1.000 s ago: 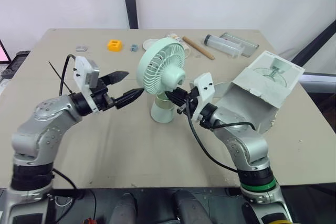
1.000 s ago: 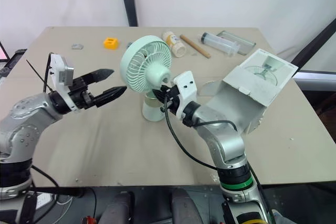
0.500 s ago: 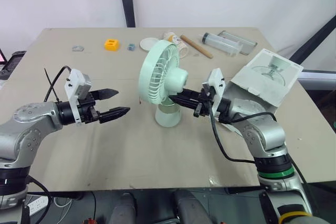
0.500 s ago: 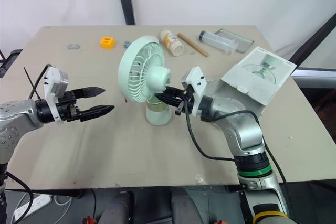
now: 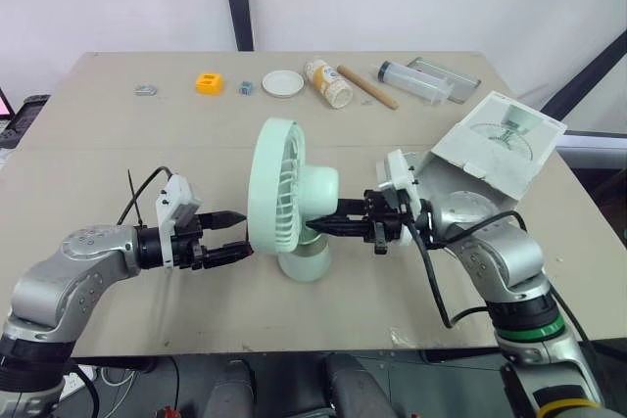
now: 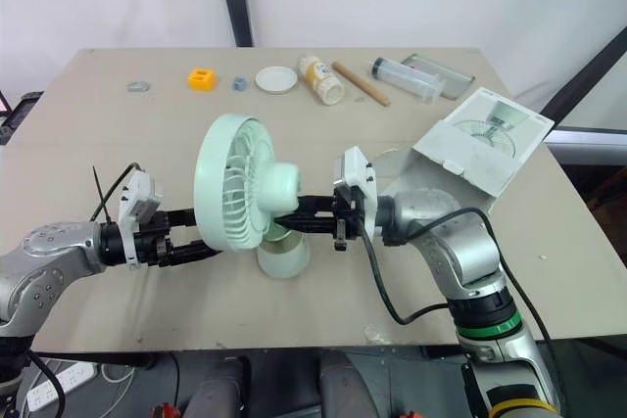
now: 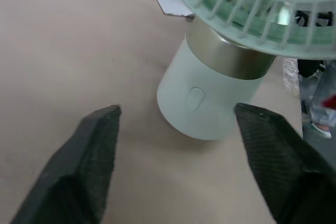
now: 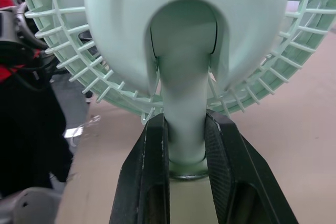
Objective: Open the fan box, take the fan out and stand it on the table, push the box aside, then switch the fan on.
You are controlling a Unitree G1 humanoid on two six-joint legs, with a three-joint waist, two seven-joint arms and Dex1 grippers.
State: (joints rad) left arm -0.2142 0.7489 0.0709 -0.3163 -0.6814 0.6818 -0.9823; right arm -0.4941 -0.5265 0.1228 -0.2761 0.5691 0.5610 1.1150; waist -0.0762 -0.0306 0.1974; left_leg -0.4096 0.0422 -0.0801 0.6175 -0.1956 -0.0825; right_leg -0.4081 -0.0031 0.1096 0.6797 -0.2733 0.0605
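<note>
- Beige table is just below the upright fan, with the opened box to its right.
- Right gripper pinches the fan's neck.
- Left gripper is spread wide before the base button.

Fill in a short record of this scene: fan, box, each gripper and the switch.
fan: upright, held just above the table
box: open, at the table's right
right gripper: shut on the fan's neck
left gripper: open, facing the base, apart from it
button: on the base's front, untouched
</note>
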